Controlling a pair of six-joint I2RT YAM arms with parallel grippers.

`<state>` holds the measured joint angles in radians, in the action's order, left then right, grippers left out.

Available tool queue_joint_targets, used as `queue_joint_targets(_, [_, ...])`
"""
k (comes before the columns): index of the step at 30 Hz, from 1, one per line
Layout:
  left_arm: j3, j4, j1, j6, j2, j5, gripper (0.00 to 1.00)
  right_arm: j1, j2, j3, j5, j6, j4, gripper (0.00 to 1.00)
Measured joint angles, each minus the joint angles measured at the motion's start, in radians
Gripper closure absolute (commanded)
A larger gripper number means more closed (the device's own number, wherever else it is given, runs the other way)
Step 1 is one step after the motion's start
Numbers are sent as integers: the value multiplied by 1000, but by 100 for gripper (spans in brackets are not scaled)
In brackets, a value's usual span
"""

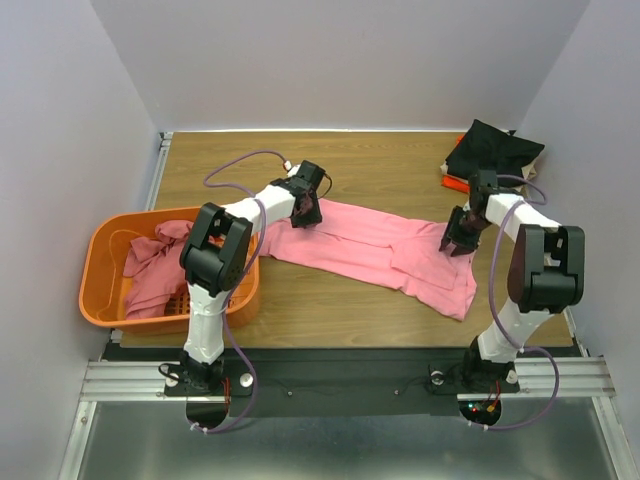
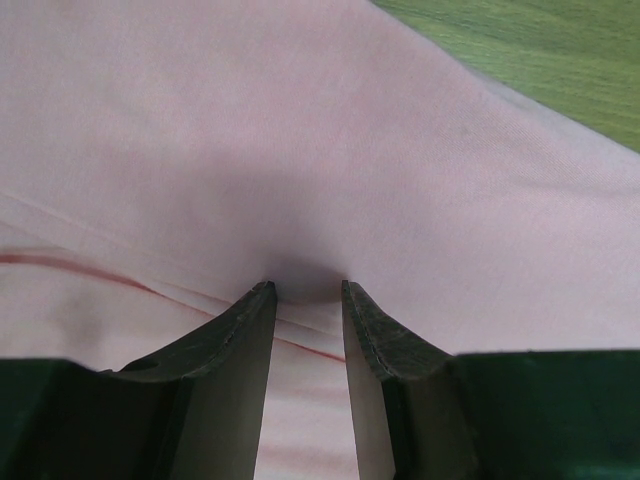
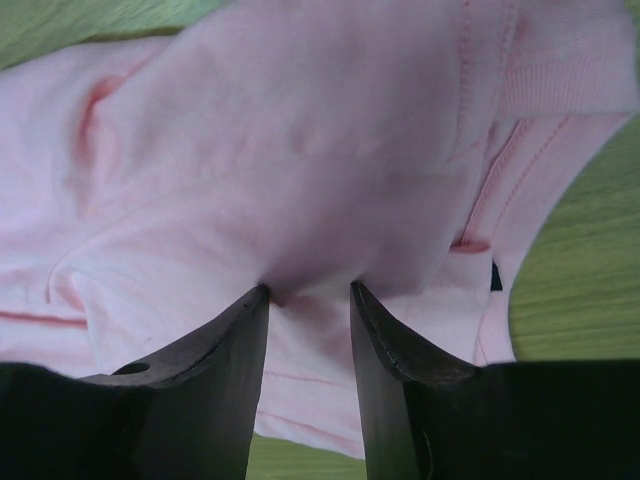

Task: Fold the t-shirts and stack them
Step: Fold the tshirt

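Pale walls close in three sides of a brown wood-grain table [image 1: 390, 160]. We see a light pink cloth t-shirt [image 1: 370, 248] spread in a long band across the middle of it, running from beside the orange slotted plastic basket [image 1: 96, 262] on the left toward the right front.

The left pincer [image 1: 306, 214] is down on the shirt's left end, just past the basket. The right pincer [image 1: 458, 243] is down on its right end.

From the left wrist we see two dark fingers a narrow way apart, their tips pressed into smooth pink cloth with a shadowed pucker between them. We cannot tell whether they clamp it. The right wrist shows much the same: a narrow gap, tips in the cloth, creases running out from them and a ribbed band at the upper right. Again we cannot tell whether the cloth is gripped.

A crumpled darker rose cloth shirt [image 1: 150, 265] fills the basket. In the far right corner a folded black cloth shirt [image 1: 495, 150] lies on a red-orange cloth shirt [image 1: 453, 182], of which only an edge shows.
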<state>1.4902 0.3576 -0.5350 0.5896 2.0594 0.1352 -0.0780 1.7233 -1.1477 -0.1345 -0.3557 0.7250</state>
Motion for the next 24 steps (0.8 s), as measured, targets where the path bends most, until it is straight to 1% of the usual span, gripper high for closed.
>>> queue_joint_targets(4, [-21, -25, 0, -6, -9, 0, 55, -19, 57, 0, 6, -4, -11, 55])
queue_joint_targets(10, [-66, -65, 0, -14, -33, -5, 55, -111, 86, -17, -21, -8, -13, 55])
queue_joint_targets(16, [-151, -101, -17, -12, -87, -17, 56, -139, 171, -126, -29, -7, 31, 55])
queue_joint_targets(19, [-200, -108, -44, -5, -121, -18, 56, -139, 223, -198, -39, -5, 56, 55])
queue_joint_targets(24, [-287, -105, -120, 32, -188, -15, 56, -143, 309, -322, -64, -2, 68, 54])
